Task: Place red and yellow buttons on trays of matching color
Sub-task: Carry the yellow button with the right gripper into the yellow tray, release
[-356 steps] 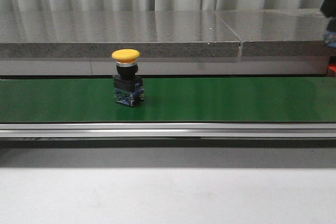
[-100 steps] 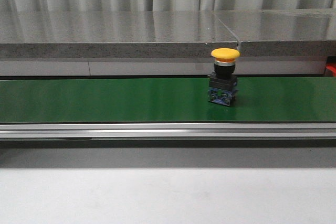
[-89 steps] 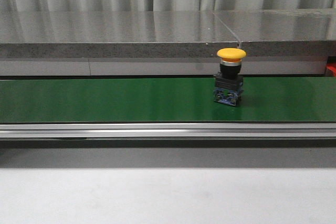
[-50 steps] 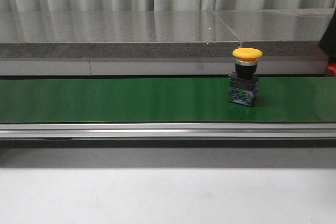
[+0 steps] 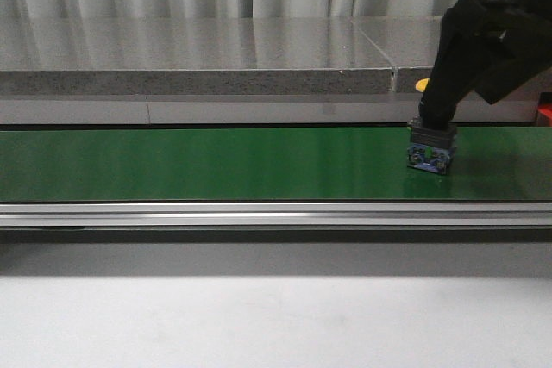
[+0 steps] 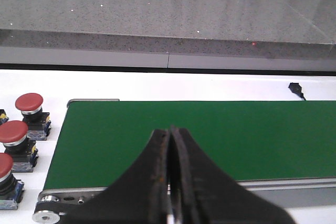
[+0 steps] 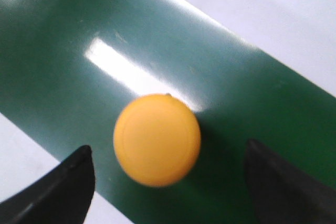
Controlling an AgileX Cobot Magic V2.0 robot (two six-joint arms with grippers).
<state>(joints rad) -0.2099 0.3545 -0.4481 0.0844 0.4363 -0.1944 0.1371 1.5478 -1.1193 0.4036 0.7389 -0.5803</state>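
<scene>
Yellow button upright near green belt's right end, clear belt on both sides; right gripper spread above its glossy round cap; left gripper pressed together.

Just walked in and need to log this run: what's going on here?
A yellow button stands upright on the green conveyor belt. The right gripper hangs over it with its fingers spread wide on either side, not touching. The left gripper is shut and idle over the belt's other end, near three red buttons.
</scene>
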